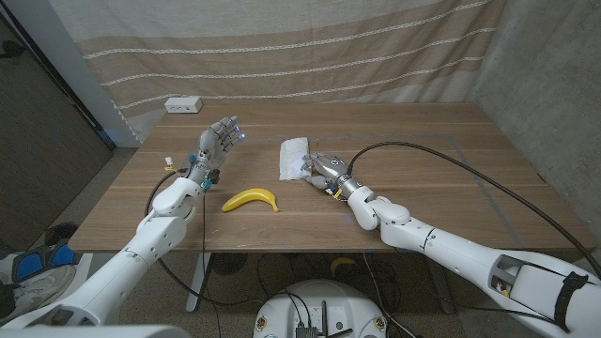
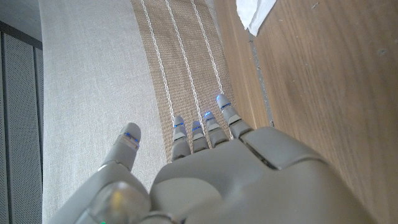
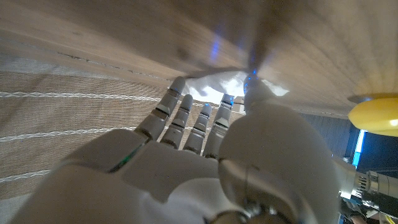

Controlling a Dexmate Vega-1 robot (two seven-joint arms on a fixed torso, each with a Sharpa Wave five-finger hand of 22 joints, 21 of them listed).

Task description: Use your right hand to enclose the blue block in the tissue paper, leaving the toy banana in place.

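Wooden table [image 1: 441, 169], long axis across the robot; the tissue paper [image 1: 294, 156] is the landmark, lying near mid-table with its long axis running away from the robot; right hand [image 1: 317, 169] touches the tissue's right edge, fingertips [image 3: 177, 84] on the white sheet, whether pinching it I cannot tell; left hand [image 1: 217, 143] raised well left of the tissue, fingers spread, holding nothing; banana [image 1: 251, 199] nearer the robot and left of the tissue, apart from it; blue block not discernible, presumably under tissue or right hand.

A makeshift lab: curtain [image 1: 282, 47] backdrop, wooden table [image 1: 423, 160], trailing cables [image 1: 451, 164]
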